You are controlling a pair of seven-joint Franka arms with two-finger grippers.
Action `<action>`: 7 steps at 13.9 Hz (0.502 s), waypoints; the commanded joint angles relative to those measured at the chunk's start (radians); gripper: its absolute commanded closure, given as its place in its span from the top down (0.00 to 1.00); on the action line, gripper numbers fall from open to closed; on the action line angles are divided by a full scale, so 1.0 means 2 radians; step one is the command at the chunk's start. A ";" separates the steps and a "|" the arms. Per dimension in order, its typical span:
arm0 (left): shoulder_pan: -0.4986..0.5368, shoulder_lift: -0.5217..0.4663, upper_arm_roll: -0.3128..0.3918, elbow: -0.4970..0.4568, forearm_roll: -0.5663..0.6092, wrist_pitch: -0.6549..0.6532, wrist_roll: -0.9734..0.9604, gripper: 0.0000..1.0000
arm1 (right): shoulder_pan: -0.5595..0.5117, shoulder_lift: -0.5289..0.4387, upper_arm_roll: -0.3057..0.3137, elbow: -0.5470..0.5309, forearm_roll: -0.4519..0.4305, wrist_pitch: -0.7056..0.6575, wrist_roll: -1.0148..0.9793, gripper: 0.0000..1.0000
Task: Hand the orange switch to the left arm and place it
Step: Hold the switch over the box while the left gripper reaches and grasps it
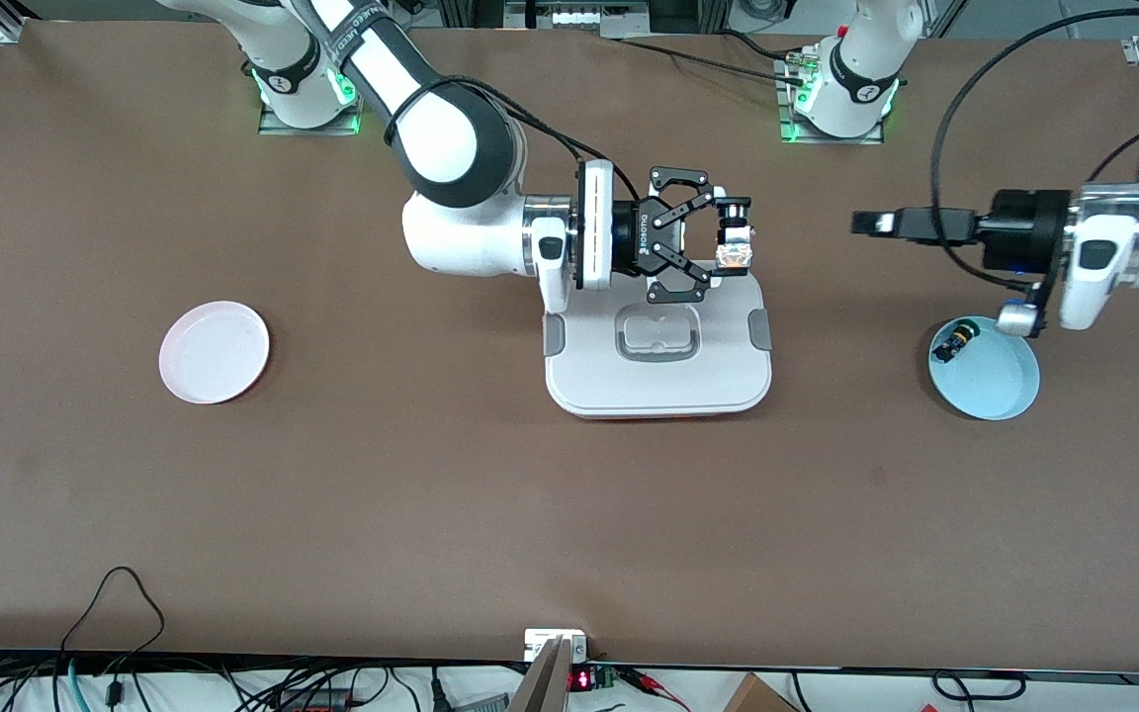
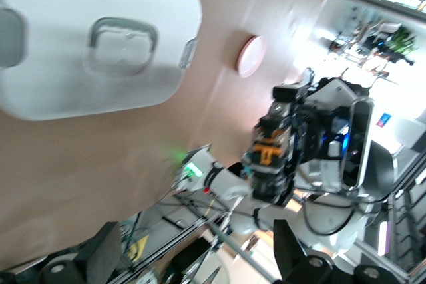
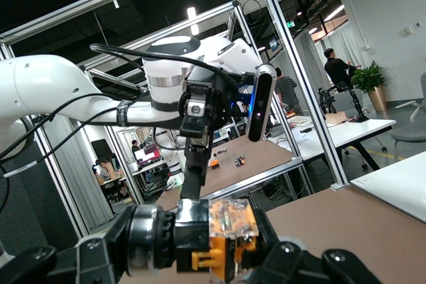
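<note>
While shut: right hand (image 1: 728,244), orange switch (image 1: 734,256).

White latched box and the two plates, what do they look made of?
White rounded-rectangle box: looks like moulded plastic, smooth satin, with grey side latches and a grey recessed lid handle. Round pink plate and round light-blue plate: probably plastic, possibly glazed ceramic; uniform colour, thin raised rim, soft sheen.

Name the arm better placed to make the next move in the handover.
Left. The right pincer already grips the orange switch above the box; the left pincer is open, empty, aimed at it.
</note>
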 commanded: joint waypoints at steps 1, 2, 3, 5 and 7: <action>0.004 -0.044 -0.035 -0.059 -0.038 0.043 0.001 1.00 | 0.002 0.007 0.002 0.017 0.009 0.008 -0.009 0.00; 0.004 -0.044 -0.049 -0.055 -0.041 0.051 0.001 1.00 | 0.002 0.007 0.002 0.017 0.009 0.008 -0.010 0.00; 0.004 -0.042 -0.058 -0.056 -0.057 0.078 0.002 1.00 | 0.002 0.007 0.002 0.017 0.009 0.008 -0.009 0.00; -0.002 -0.024 -0.077 -0.058 -0.092 0.110 0.050 1.00 | 0.002 0.007 0.002 0.017 0.009 0.008 -0.009 0.00; -0.003 -0.024 -0.088 -0.062 -0.095 0.123 0.059 1.00 | 0.002 0.007 0.002 0.017 0.009 0.008 -0.009 0.00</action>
